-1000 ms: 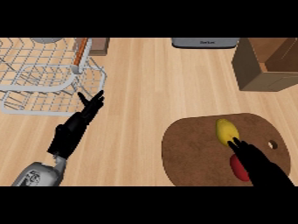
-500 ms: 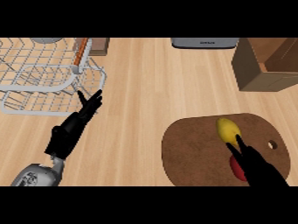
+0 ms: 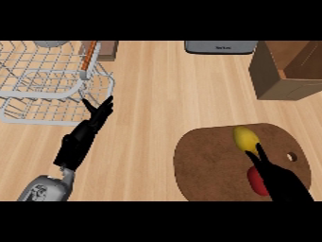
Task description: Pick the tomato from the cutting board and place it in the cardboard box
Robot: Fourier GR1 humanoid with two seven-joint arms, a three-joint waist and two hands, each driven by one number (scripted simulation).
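A red tomato (image 3: 255, 182) lies on the round brown cutting board (image 3: 205, 160) at the lower right, mostly hidden under my right hand (image 3: 279, 180). That hand is over the tomato with its fingers stretched out toward a yellow lemon (image 3: 245, 138) on the same board, and I see no curl around the tomato. The open cardboard box (image 3: 289, 71) stands at the upper right, well beyond the board. At the left my left hand (image 3: 87, 134) rests open, fingers up, beside the wire rack.
A white wire dish rack (image 3: 38, 80) fills the upper left, with a wooden-handled item along its right side. A grey appliance (image 3: 219, 46) sits at the back centre. Bare wooden counter lies between the board and the box.
My right hand has barely moved over the tomato, which shows slightly more red now. The left hand has barely shifted.
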